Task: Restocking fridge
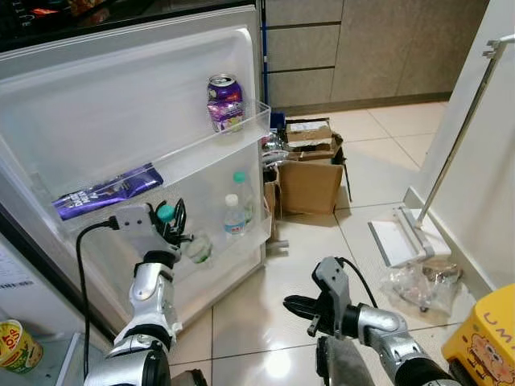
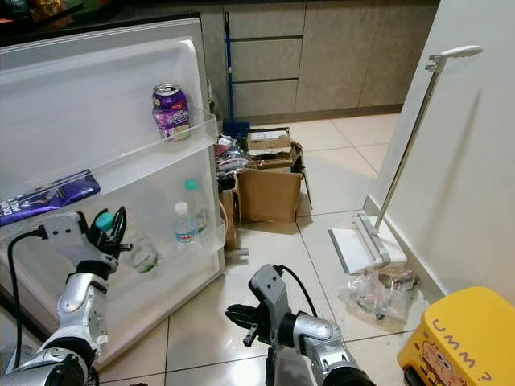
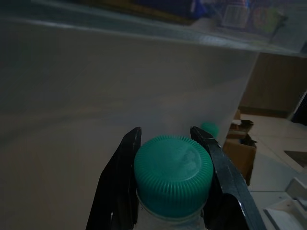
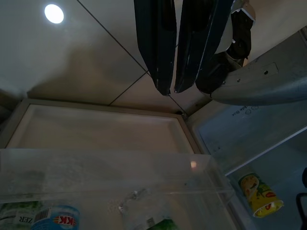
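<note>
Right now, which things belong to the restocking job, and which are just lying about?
Job: green-capped bottle held by left gripper; fridge door; two bottles in its lower shelf; purple can; blue packet.

Lying about: cardboard boxes; floor mop; plastic bag; yellow box.

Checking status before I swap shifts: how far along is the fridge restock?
Done: the purple can and a dark blue packet sit on the upper door shelf; two bottles stand in the lower door shelf.
In hand: the left gripper is shut on a green-capped bottle, at the lower shelf.
Left: releasing it. The right gripper hangs shut, holding nothing.
</note>
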You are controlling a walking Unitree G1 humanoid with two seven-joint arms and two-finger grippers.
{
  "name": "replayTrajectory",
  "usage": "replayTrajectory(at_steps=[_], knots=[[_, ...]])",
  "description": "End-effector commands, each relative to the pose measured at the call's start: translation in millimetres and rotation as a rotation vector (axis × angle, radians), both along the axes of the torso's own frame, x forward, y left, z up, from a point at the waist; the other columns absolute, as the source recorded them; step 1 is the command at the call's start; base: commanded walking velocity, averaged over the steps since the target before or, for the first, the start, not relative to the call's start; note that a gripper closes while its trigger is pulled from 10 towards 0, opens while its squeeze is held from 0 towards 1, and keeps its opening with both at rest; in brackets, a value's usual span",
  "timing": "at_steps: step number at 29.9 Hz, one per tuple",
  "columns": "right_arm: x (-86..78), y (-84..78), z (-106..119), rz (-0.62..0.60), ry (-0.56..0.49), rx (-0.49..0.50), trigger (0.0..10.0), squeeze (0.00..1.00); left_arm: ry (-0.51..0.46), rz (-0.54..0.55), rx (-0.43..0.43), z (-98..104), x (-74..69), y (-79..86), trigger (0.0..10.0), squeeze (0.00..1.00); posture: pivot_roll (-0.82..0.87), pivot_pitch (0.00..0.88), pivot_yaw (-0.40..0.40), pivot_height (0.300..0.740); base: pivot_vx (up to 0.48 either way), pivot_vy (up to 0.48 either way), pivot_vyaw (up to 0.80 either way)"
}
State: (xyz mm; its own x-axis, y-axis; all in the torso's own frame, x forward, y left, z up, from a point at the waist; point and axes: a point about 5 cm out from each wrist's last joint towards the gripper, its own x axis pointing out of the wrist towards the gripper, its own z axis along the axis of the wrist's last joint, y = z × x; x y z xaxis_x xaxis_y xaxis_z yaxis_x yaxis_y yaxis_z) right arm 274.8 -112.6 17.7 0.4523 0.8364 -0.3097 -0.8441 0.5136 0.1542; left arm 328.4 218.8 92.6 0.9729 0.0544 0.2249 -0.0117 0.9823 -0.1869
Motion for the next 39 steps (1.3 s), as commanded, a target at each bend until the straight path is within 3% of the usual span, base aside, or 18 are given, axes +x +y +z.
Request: replayTrajectory(at_steps=[1, 5, 10, 14, 27, 34, 39], knots=[[-2.6, 0.9, -1.7, 0.000, 0.000, 0.005, 10.0, 0.00, 0.011, -0.012, -0.021, 0.2, 3.1, -3.2, 10.0, 0.00, -0.14, 0.000, 0.026, 0.500, 0.000, 0.000, 0.00], [-1.5, 0.6, -1.0, -0.002, 0.002, 0.008, 10.0, 0.00, -0.026, -0.025, -0.011, 15.2, 12.6, -3.2, 10.0, 0.00, -0.15, 0.000, 0.031, 0.500, 0.000, 0.000, 0.00], [-0.1, -0.2, -0.1, -0.007, 0.000, 0.006, 10.0, 0.00, -0.032, -0.028, 0.012, 20.1, 15.6, -2.2, 10.0, 0.00, -0.15, 0.000, 0.031, 0.500, 0.000, 0.000, 0.00], [-0.1, 1.4, -0.3, -0.007, -0.001, 0.007, 10.0, 0.00, 0.038, -0.036, 0.045, 10.5, 13.6, -1.7, 10.0, 0.00, -0.14, 0.000, 0.030, 0.500, 0.000, 0.000, 0.00], [2.1, 9.5, 1.6, -0.003, -0.010, 0.018, 10.0, 0.00, 0.159, -0.062, 0.036, -12.8, 6.0, -7.6, 10.0, 0.00, -0.14, 0.000, 0.053, 0.500, 0.000, 0.000, 0.00], [4.3, 14.3, 3.0, -0.007, -0.013, 0.024, 10.0, 0.00, 0.182, -0.078, 0.039, -14.0, 6.9, -7.7, 10.0, 0.00, -0.13, 0.000, 0.067, 0.500, 0.000, 0.000, 0.00], [10.9, 22.4, 7.9, 0.001, -0.021, 0.024, 10.0, 0.00, 0.166, -0.081, 0.064, -0.3, 17.1, -6.4, 10.0, 0.00, -0.12, 0.000, 0.071, 0.500, 0.000, 0.000, 0.00]])
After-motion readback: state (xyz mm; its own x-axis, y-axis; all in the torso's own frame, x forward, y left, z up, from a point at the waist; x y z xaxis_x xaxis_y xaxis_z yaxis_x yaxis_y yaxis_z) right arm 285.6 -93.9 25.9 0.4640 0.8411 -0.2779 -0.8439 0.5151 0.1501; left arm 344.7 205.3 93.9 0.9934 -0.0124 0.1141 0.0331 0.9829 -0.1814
